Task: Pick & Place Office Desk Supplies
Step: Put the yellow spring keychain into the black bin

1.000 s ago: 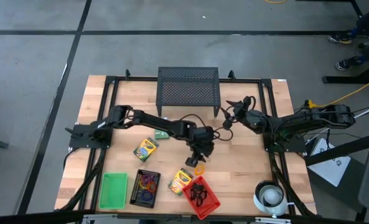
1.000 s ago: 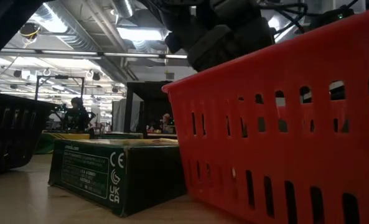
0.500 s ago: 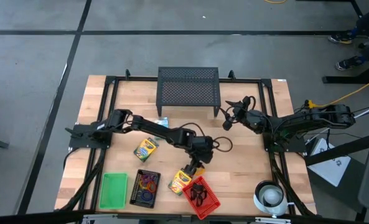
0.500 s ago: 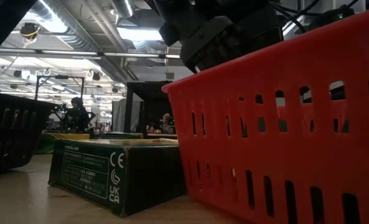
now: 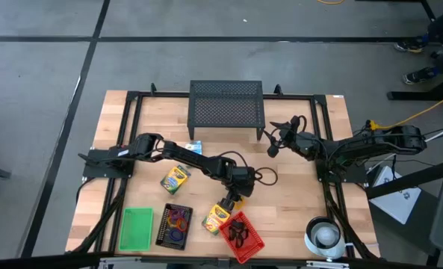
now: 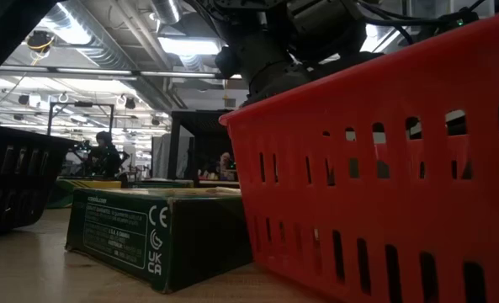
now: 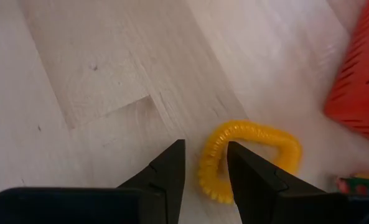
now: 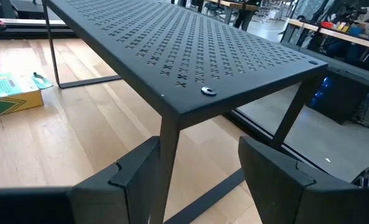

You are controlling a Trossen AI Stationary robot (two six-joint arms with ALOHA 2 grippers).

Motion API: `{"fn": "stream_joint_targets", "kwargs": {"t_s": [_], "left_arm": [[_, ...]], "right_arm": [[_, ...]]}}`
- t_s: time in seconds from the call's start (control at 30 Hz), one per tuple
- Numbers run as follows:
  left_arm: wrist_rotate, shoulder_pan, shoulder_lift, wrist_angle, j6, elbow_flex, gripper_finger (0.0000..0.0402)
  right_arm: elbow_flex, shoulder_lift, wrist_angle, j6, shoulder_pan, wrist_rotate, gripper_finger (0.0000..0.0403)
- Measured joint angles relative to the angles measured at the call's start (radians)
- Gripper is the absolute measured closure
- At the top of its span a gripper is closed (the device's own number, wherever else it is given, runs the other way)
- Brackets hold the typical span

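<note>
Surface: wooden table (image 5: 296, 190) on a grey floor, black mesh stand (image 5: 226, 109) at 12 o'clock.
Left gripper: left gripper (image 5: 236, 199) reaches toward 6 o'clock; jaws partly open, straddling one edge of the yellow ring (image 7: 246, 158), which lies flat on the wood, not lifted.
Right gripper: right gripper (image 5: 275, 139) waits at 2 o'clock beside the stand, jaws wide, holding nothing.
Done: black tray (image 5: 174, 226) at 7 o'clock already holds coloured rings; red basket (image 5: 243, 237) at 6 o'clock holds black clips.
Left: yellow ring, plus three crayon boxes (image 5: 175, 179) loose on the table; green tray (image 5: 137, 229) looks unfilled.
Progress: roughly midway, I judge.
</note>
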Motion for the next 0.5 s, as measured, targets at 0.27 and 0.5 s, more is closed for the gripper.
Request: {"fn": "stream_joint_targets", "kwargs": {"t_s": [0.27,0.5], "left_arm": [[-0.021,-0.001,0.009,-0.024,0.004,0.002,0.03],[-0.069,-0.001,0.021,-0.056,0.036,0.001,0.0367]], "right_arm": [[0.0,0.0,-0.012,-0.004,0.0,0.003,0.0184],[0.0,0.0,-0.022,-0.008,0.0,0.003,0.0184]]}}
